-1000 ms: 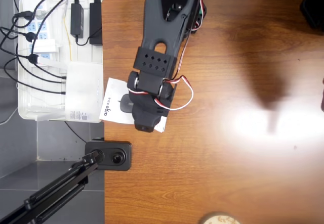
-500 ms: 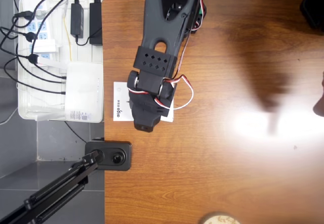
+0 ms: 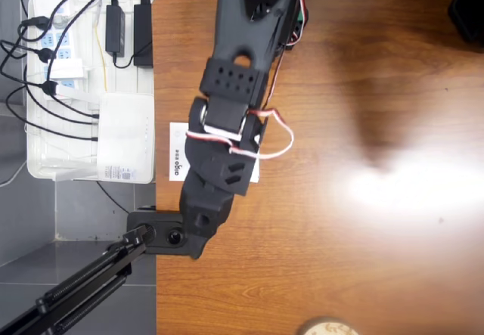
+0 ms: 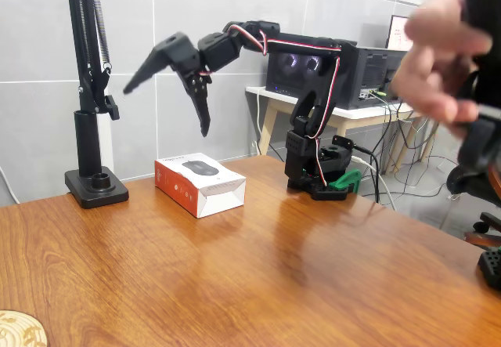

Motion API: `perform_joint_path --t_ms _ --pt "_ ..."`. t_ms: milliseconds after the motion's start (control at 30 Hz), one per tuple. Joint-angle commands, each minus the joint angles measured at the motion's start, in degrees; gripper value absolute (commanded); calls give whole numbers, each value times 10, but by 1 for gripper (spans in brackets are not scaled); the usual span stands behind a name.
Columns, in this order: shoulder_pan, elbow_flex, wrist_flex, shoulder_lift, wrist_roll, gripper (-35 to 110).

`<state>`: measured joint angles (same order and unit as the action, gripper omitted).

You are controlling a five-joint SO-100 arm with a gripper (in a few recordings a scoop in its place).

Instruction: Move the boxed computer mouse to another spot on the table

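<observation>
The boxed computer mouse (image 4: 200, 182) lies flat on the brown table (image 4: 282, 284), white on top with a dark mouse pictured and an orange-red side. Seen from overhead, the boxed computer mouse (image 3: 176, 161) sits near the table's (image 3: 355, 252) left edge, mostly covered by the black arm. My gripper (image 4: 167, 108) hangs open in the air well above the box, with nothing between its fingers. One finger (image 4: 145, 65) points down and left, the other (image 4: 202, 108) points down toward the box. In the overhead view the gripper (image 3: 198, 221) reaches toward the stand at the table's edge.
A black camera stand (image 4: 95, 186) is clamped just left of the box. Off the table's left side, a white tray (image 3: 45, 85) holds power strips and a router-like box (image 3: 125, 134). A round wooden disc (image 3: 327, 326) lies at the near edge. A person's blurred hand (image 4: 438, 41) hovers at right.
One second ago the gripper was down on the skewed box; the box then shifted right and squared up. Now the gripper has let go, risen and opened, and the box stays put.
</observation>
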<state>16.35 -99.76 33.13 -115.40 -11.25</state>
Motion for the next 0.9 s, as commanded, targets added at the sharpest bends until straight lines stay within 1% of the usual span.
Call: perform_joint_path --t_ms 0,33,67,100,133,233,367,433,533,567,700,800,867 --pt "12 40 -11 -42 -37 78" --pt "18 47 -5 -49 -60 56" --pt "23 50 4 -59 -60 34" --pt "28 49 23 -70 -24 8" --pt "37 36 28 -87 13 0" --pt "57 -14 -33 -127 12 0" --pt "54 -14 2 -180 21 0" --pt "52 -34 -6 -210 27 0" --pt "40 -118 -69 -273 33 0" --pt "28 -146 -76 -294 31 0" --pt "-15 -209 27 -360 23 0" --pt "-30 -262 66 -388 9 0" --pt "-29 -286 73 -387 6 0"
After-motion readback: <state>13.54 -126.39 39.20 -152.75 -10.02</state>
